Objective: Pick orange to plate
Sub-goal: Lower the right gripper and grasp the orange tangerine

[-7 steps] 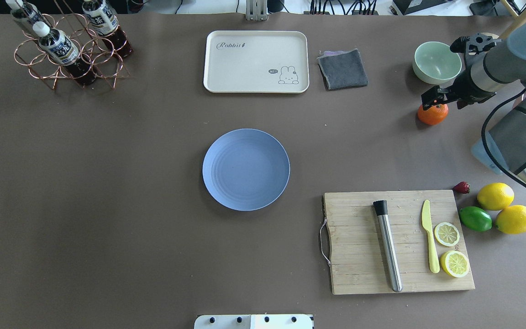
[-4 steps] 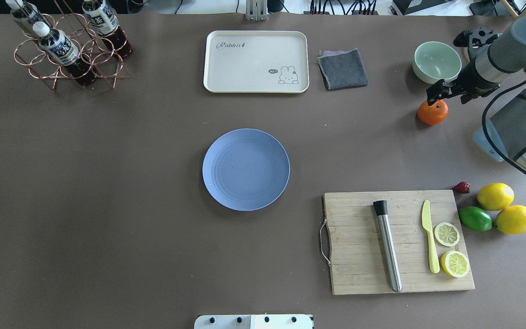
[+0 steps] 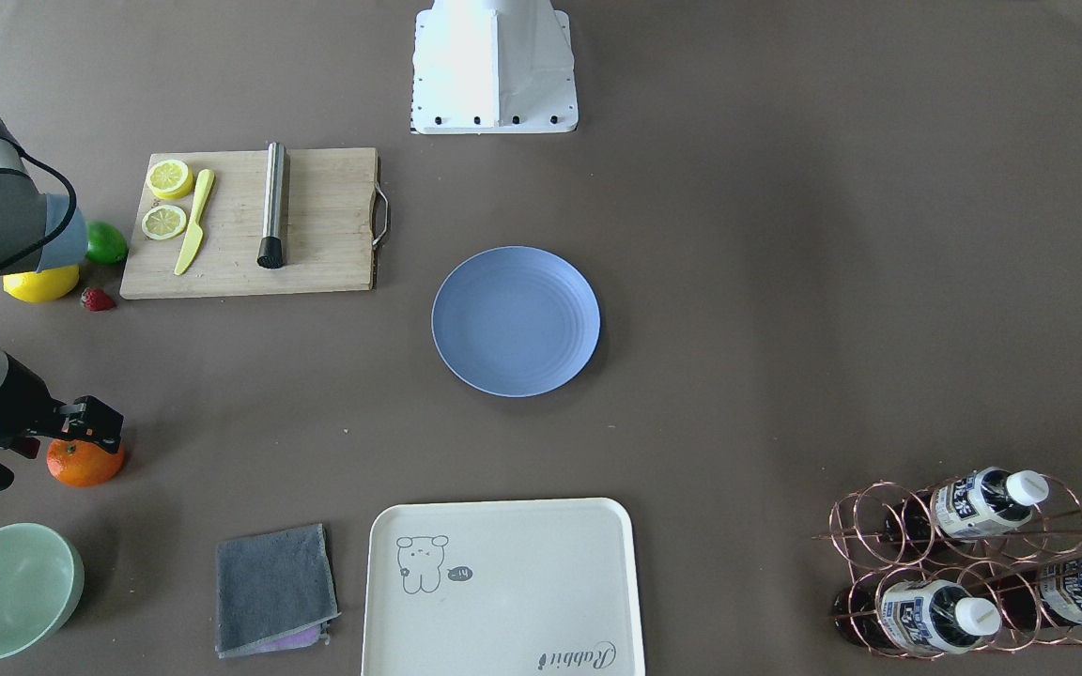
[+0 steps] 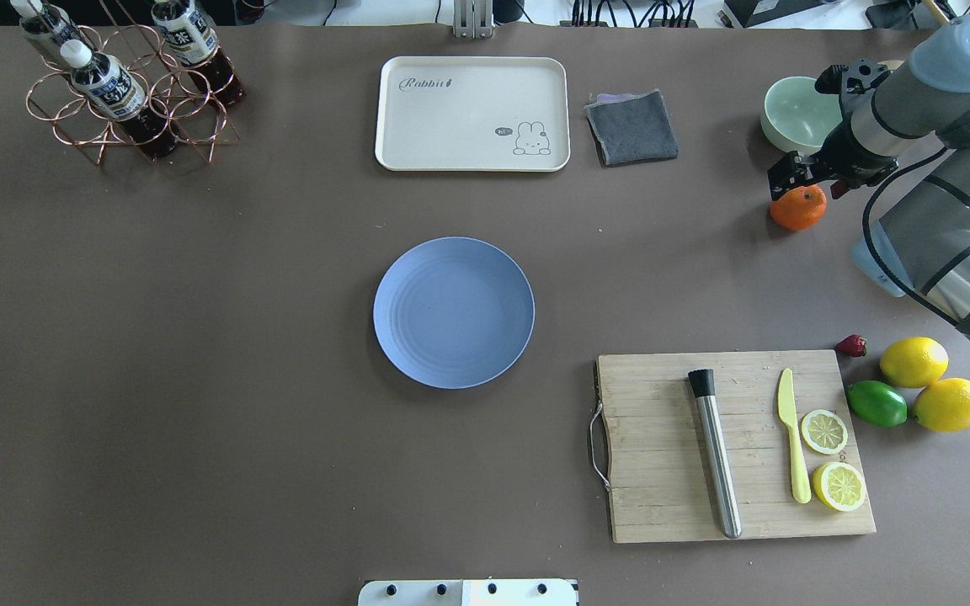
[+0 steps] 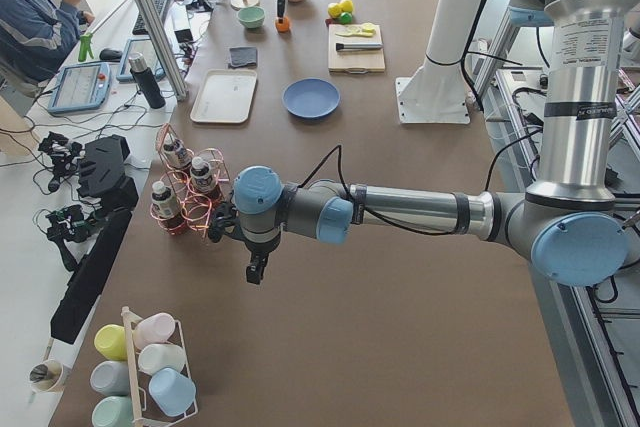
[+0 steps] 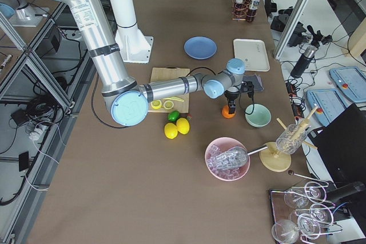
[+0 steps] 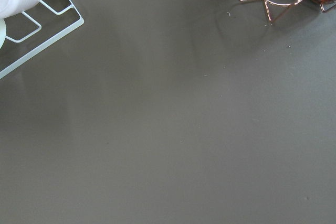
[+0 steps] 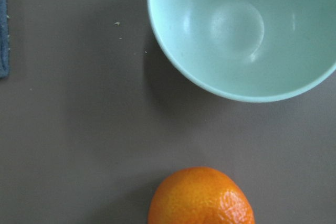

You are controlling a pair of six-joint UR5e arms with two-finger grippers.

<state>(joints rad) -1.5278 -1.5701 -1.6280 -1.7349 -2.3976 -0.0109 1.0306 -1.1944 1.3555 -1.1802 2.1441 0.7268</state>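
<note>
The orange point(image 4: 798, 210) rests on the brown table at the far right, just in front of the pale-green bowl. My right gripper point(image 4: 796, 178) hangs over its far side, apparently open, with nothing held. The front-facing view shows the gripper's black fingers point(image 3: 95, 421) just above the orange point(image 3: 84, 463). In the right wrist view the orange point(image 8: 201, 198) fills the bottom edge and no fingers show. The blue plate point(image 4: 453, 312) lies bare at the table's middle. My left gripper point(image 5: 257, 272) shows only in the exterior left view, well above the table near the bottle rack. I cannot tell whether it is open or shut.
The pale-green bowl point(image 4: 796, 109) stands right behind the orange. A grey cloth point(image 4: 631, 127) and a cream tray point(image 4: 472, 114) lie at the back. A cutting board point(image 4: 662, 471) with a knife, a muddler and lemon slices, two lemons point(image 4: 913, 361) and a lime point(image 4: 876, 403) sit at the near right.
My right arm has lowered its gripper slightly over the orange. The orange and the plate have not moved.
</note>
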